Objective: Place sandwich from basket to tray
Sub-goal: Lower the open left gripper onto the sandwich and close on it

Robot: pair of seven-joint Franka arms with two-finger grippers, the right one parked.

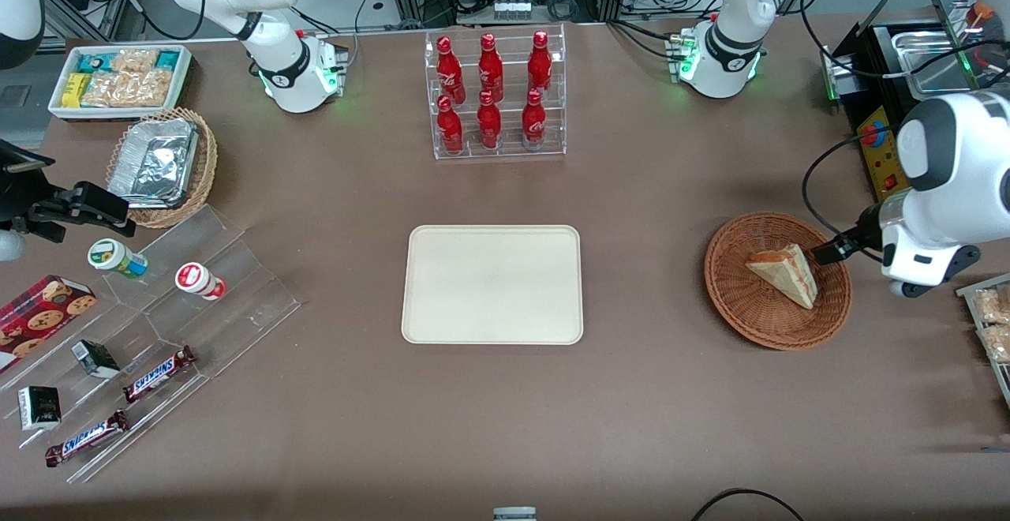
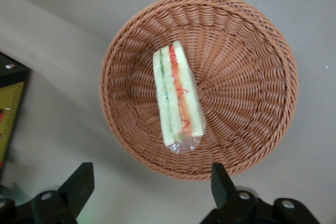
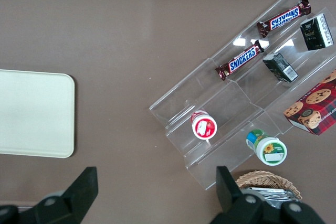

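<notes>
The sandwich, a pale wedge with red and green layers in clear wrap, lies in the reddish-brown wicker basket toward the working arm's end of the table. My gripper hovers open above the basket, with nothing between its fingers. In the front view its white wrist hangs beside the basket, well above table height. The cream tray lies flat at the table's middle with nothing on it.
A clear rack of red bottles stands farther from the front camera than the tray. A black box with a yellow panel sits near the basket. A snack stand, a foil-lined tan basket and a white bin lie toward the parked arm's end.
</notes>
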